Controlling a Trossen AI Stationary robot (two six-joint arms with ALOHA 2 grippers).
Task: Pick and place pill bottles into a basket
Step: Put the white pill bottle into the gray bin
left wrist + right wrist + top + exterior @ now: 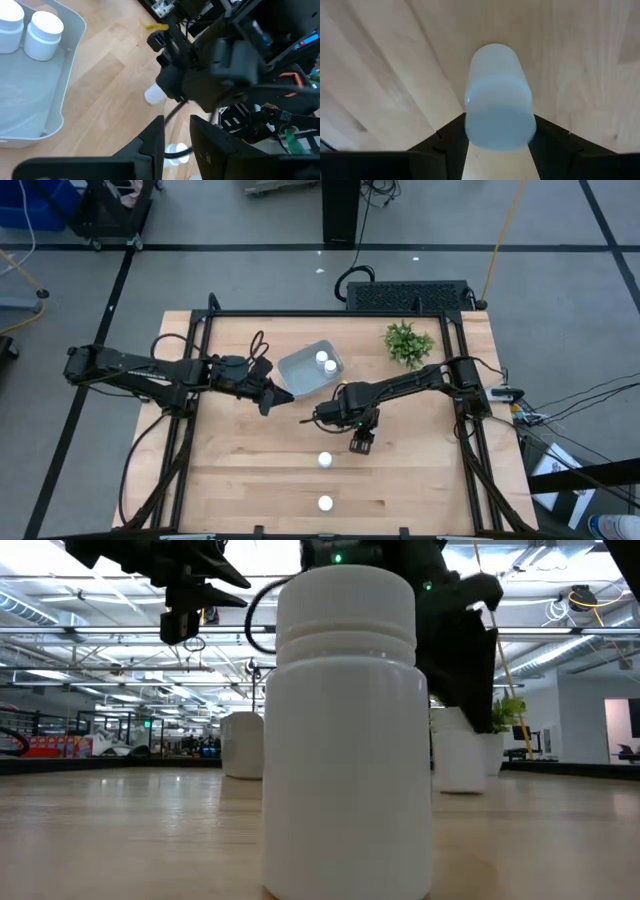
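progress: two bottles binned, three left

bottles already in the shallow pale blue-grey plastic basket [305, 370] number two: two small white cylindrical pill bottles [326, 362] stand side by side in its corner toward 2 o'clock, seen also in the left wrist view [43, 35]. the basket sits on the pale wooden desk [240, 470] just toward 12 o'clock of centre.

three bottles look to be outside it. one white bottle [499, 100] is between the right gripper [500, 132] jaws, which press its sides; this gripper hangs near desk centre, toward 5 o'clock of the basket. whether the bottle is lifted off the wood cannot be told. two more white bottles stand free toward 6 o'clock: one [324, 460] just below the right gripper, another [325, 503] near the desk's front edge, filling the low view [345, 730].

the left gripper [268, 394] waits beside the basket's 8 o'clock corner, jaws slightly parted with nothing between them.

each bottle is a plain, unlabelled squat cylinder with a ridged cap, smooth and likely light. by my judgement, the task is under halfway done.
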